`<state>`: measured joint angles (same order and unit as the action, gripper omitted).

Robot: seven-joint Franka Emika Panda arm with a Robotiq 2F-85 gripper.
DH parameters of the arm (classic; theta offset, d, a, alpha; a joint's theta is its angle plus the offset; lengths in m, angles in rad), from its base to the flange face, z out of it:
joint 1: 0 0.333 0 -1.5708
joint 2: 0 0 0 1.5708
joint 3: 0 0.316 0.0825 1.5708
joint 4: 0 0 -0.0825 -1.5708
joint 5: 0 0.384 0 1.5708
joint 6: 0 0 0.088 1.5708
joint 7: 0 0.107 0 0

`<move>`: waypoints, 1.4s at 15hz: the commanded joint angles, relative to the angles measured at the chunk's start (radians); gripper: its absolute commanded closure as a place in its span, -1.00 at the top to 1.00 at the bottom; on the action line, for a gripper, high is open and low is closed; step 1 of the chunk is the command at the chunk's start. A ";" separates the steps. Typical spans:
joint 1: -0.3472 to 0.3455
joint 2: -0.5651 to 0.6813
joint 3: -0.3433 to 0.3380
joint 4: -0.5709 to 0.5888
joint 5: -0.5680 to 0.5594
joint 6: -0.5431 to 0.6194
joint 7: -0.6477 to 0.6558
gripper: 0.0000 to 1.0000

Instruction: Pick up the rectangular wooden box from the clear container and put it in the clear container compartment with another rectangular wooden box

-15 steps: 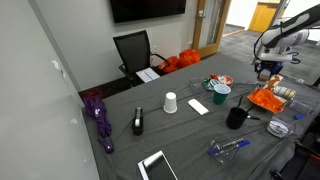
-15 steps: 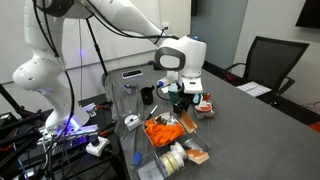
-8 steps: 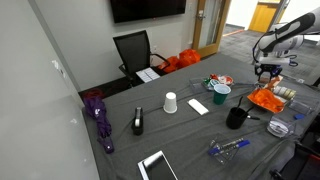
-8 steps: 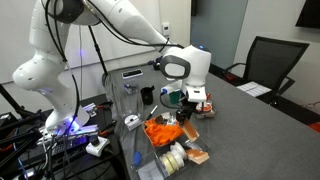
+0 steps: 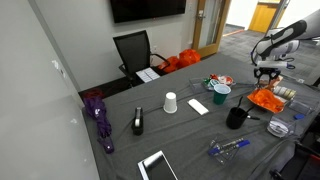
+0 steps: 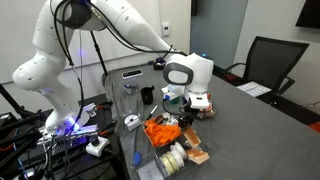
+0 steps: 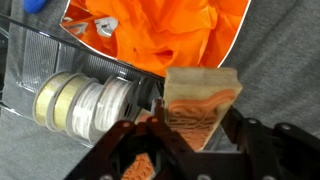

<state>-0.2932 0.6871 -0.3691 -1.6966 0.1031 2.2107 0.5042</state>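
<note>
Over clear container (image 7: 22, 72), our gripper (image 7: 195, 128) clamps rectangular wooden box (image 7: 203, 85); we should carry level, release above compartment with matching box.

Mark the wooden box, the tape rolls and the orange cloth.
wooden box (image 7: 202, 100), wrist view, grained face.
tape rolls (image 7: 85, 100), wrist view, middle roll's rim.
orange cloth (image 7: 170, 35), wrist view, central folds.

A grey desk (image 5: 185, 135) fills the lower half of an exterior view. Near its middle stands a white cup (image 5: 170, 102), with a white card (image 5: 198, 106) just beside it. Left of them lies a small black object (image 5: 138, 122), possibly a remote, and at far left a purple umbrella (image 5: 97, 117). A black mug (image 5: 236, 117) stands toward the right. Behind the desk is a black chair (image 5: 133, 50). In the wrist view, orange cloth (image 7: 170, 30) fills the top and tape rolls (image 7: 85, 100) sit at left.
</note>
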 commanded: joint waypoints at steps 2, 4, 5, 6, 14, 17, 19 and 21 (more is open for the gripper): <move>-0.017 0.037 0.003 0.035 -0.006 0.037 -0.017 -0.36; -0.020 0.041 0.005 0.037 -0.003 0.053 -0.025 -0.36; -0.022 0.044 0.007 0.037 -0.001 0.061 -0.029 -0.36; -0.022 0.046 0.006 0.039 -0.002 0.060 -0.029 -0.36; -0.019 0.020 0.008 0.017 -0.001 0.046 -0.034 0.98; -0.014 -0.009 0.007 -0.003 -0.009 0.033 -0.052 1.00; 0.001 -0.046 -0.003 -0.033 -0.028 0.031 -0.065 1.00; 0.014 -0.086 -0.011 -0.063 -0.058 0.040 -0.074 1.00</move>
<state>-0.2953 0.6881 -0.3702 -1.6829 0.0841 2.2478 0.4674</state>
